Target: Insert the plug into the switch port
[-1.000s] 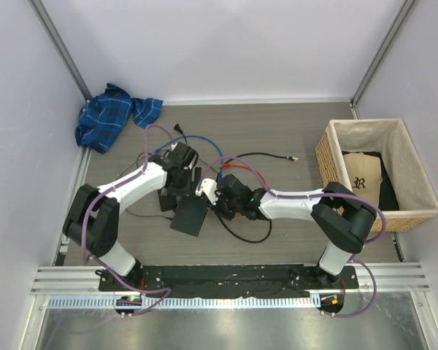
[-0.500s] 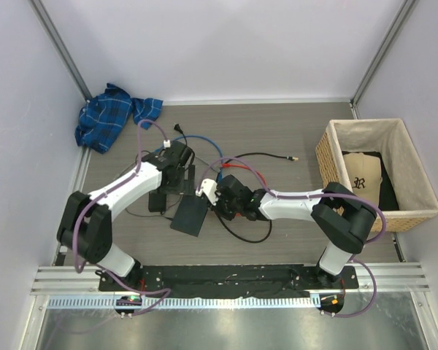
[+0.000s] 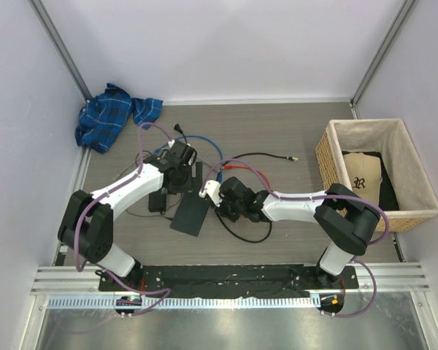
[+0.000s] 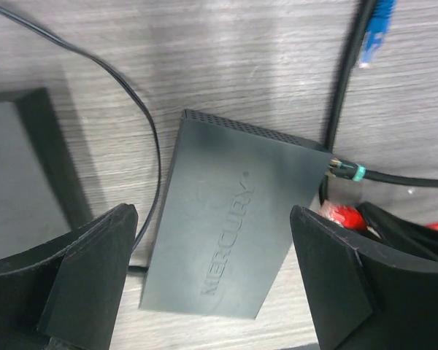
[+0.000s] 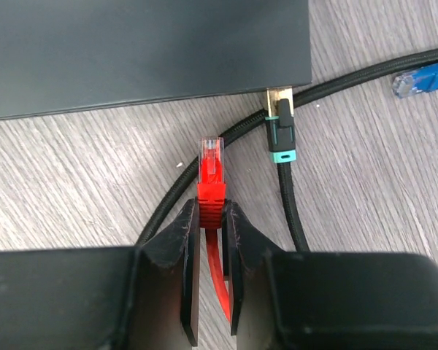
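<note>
Near dark switch (image 5: 131, 51), red clear-tipped plug (image 5: 211, 173)

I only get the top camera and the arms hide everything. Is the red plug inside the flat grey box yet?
Observer: Not yet. The right wrist view shows the right tool pinching the red plug, its clear tip short of the switch edge.
Child: What's the left arm doing?
Observer: The left wrist view shows the left tool open over the switch, one finger each side.
Child: Is anything plugged in?
Observer: A teal-banded plug meets the switch's edge near its corner.
</note>
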